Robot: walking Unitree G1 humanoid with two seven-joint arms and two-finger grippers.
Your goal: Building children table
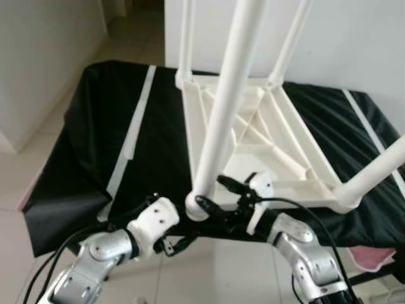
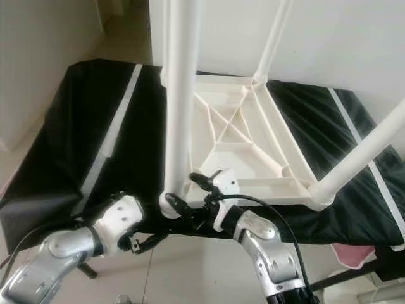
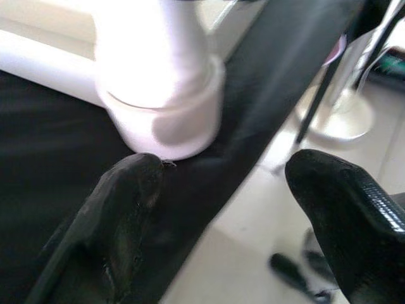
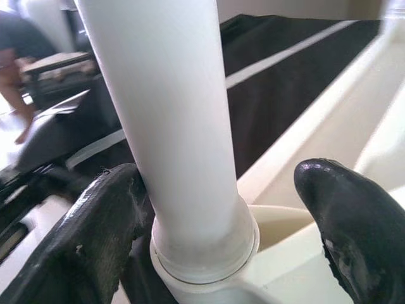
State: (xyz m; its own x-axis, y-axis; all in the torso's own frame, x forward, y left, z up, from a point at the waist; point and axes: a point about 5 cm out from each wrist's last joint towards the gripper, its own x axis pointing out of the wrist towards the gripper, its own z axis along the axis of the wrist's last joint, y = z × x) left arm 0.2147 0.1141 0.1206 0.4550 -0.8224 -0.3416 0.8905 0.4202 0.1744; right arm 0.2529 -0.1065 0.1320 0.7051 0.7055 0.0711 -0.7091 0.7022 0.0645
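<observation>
Upturned table (image 1: 266, 136) on black cloth (image 1: 95, 145); right gripper (image 4: 221, 209) spread around near leg (image 1: 224, 114), perhaps touching; left gripper (image 3: 221, 209) released beside socket (image 3: 168, 123).

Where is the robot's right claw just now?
The right gripper sits at the table's near corner, its open fingers either side of the white leg, just above the socket.

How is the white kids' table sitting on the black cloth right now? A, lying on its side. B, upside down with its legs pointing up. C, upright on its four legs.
B: the white table lies with its ribbed underside up on the black cloth, legs rising from the corners.
</observation>
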